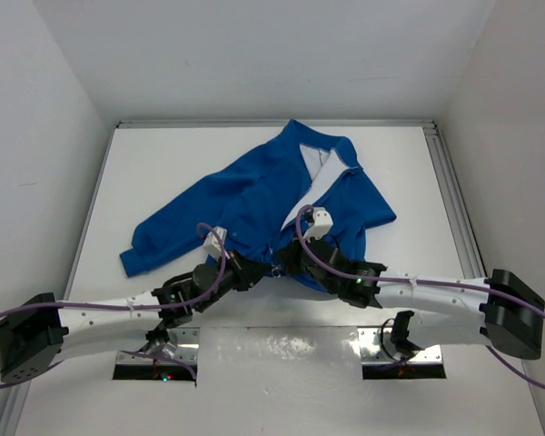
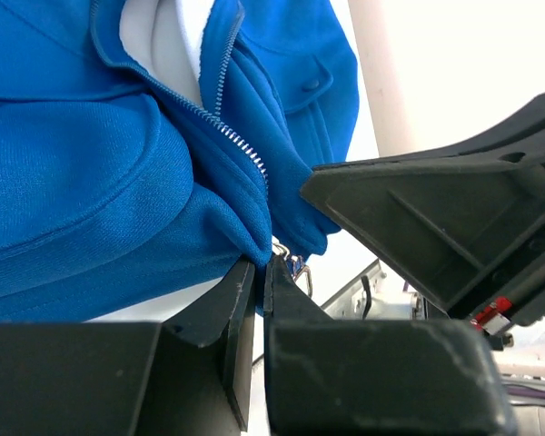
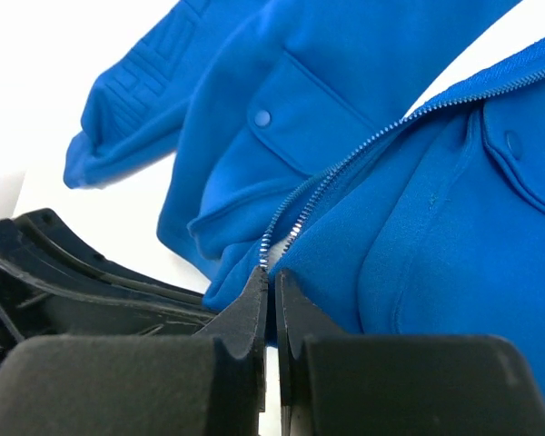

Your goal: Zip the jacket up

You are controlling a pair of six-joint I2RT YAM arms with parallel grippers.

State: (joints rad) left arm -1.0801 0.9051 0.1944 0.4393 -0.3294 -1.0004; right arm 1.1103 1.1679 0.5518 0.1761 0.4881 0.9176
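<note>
The left gripper and right gripper both pinch the jacket hem tight beside the zipper; fabric could slip.

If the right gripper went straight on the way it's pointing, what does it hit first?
The jacket. The right gripper is shut at the bottom of the zipper, so it would likely just press into blue fabric.

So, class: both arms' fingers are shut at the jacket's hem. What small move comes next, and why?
Probably the right fingers, shut by the metal pull, draw it toward the collar while the left fingers anchor the hem: the jacket gapes open above.
</note>
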